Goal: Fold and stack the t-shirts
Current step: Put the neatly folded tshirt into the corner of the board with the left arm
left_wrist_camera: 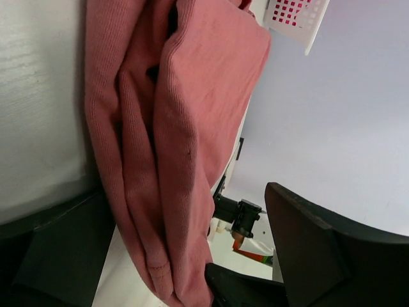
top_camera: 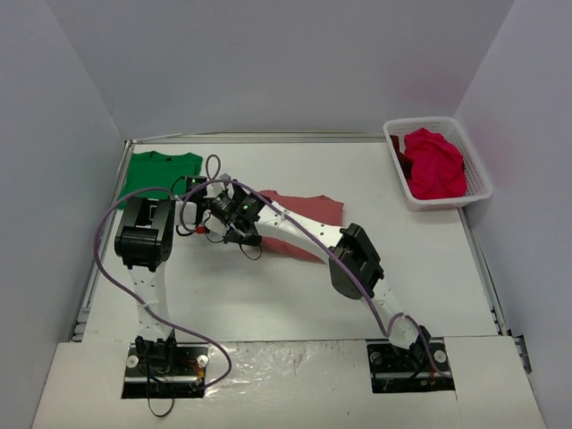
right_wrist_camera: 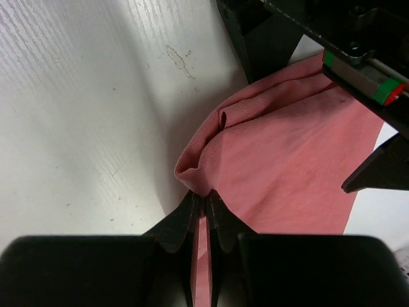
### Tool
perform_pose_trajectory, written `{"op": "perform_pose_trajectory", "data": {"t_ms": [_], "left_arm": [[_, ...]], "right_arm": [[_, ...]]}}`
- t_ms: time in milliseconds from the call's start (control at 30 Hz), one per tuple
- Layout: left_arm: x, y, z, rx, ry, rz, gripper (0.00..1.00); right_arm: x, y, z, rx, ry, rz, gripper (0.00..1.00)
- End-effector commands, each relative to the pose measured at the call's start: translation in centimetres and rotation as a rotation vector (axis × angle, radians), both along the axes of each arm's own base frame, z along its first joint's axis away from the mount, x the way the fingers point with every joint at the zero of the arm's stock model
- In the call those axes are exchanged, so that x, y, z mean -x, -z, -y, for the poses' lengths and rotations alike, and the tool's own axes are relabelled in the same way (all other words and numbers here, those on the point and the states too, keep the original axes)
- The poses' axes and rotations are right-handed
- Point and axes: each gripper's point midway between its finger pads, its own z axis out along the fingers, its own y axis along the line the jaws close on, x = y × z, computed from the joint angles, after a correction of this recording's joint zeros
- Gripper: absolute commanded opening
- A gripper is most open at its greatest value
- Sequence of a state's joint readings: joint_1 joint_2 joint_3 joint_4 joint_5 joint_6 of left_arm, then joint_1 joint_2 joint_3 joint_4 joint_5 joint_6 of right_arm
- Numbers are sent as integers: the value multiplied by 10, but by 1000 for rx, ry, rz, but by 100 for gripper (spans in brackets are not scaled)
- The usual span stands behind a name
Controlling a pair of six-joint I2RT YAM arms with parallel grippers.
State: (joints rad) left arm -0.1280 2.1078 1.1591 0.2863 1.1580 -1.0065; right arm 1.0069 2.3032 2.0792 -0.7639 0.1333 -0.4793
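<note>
Filling the white basket (top_camera: 440,203) are crumpled crimson t-shirts (top_camera: 435,165).

White table (top_camera: 268,295), green tee (top_camera: 159,170), pink tee (top_camera: 308,213), basket (top_camera: 435,202)

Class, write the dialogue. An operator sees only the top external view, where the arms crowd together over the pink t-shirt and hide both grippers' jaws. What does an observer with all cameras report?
Operator: Does the right gripper have the pink t-shirt?
Observer: Yes. It is shut on a bunched fold at the shirt's edge.
Operator: And the left gripper?
Observer: It is open, and pink fabric runs between its fingers without being pinched.
</note>
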Motion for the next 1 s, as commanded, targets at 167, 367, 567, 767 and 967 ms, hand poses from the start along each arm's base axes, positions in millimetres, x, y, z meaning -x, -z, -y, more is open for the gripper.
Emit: {"op": "perform_pose_trajectory", "data": {"t_ms": [167, 367, 567, 767, 967], "left_arm": [[17, 16, 5, -21, 43, -105, 89], [17, 19, 16, 12, 70, -116, 51], [18, 16, 30, 48, 95, -118, 37], [10, 7, 38, 95, 107, -84, 4], [2, -10, 40, 134, 114, -26, 3]], "right_arm": [[5, -6, 8, 31, -8, -13, 0], [3, -6, 10, 34, -5, -11, 0], [4, -3, 11, 41, -6, -20, 0], [5, -5, 8, 34, -11, -25, 0], [13, -3, 12, 54, -27, -39, 70]]}}
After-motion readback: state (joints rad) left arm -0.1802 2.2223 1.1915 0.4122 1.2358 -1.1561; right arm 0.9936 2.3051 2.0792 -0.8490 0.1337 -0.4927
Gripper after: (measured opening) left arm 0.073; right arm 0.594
